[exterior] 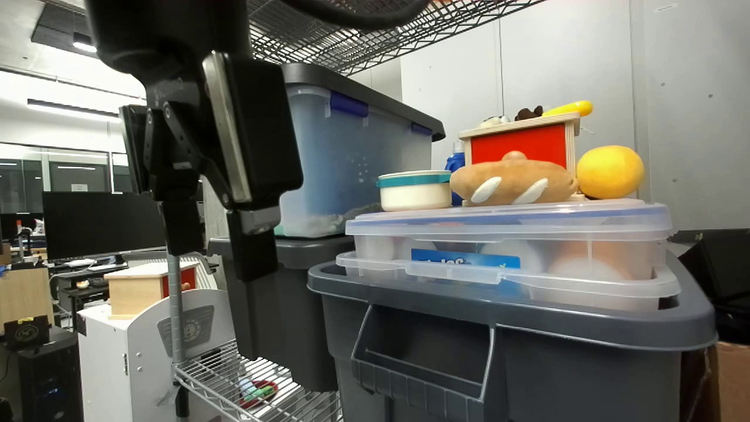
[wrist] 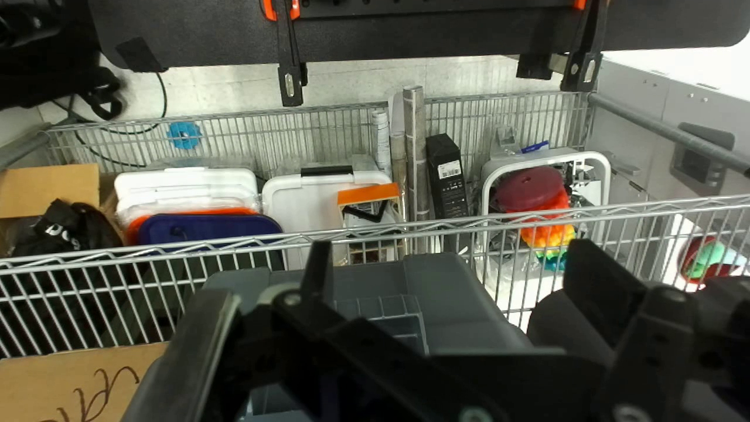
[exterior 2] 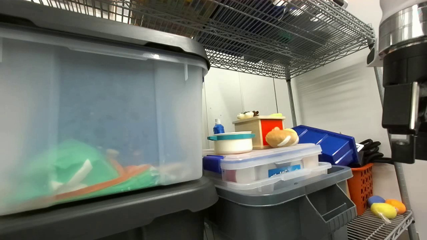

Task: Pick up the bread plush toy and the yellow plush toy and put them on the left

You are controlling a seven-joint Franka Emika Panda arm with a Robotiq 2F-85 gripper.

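The bread plush toy is a tan loaf with white stripes, lying on the clear lidded storage box. The yellow plush toy is a round ball just right of it on the same lid. In an exterior view the bread toy mostly hides the yellow toy. My gripper hangs apart from both toys, in front of the stacked bins. It also shows at the right edge of an exterior view. In the wrist view its fingers are wide apart with nothing between them. Neither toy shows there.
A wooden box with a red panel stands behind the bread toy. A white-and-teal pot stands left of it. A tall clear tub is beside them. A grey bin supports the clear box. A wire shelf hangs overhead.
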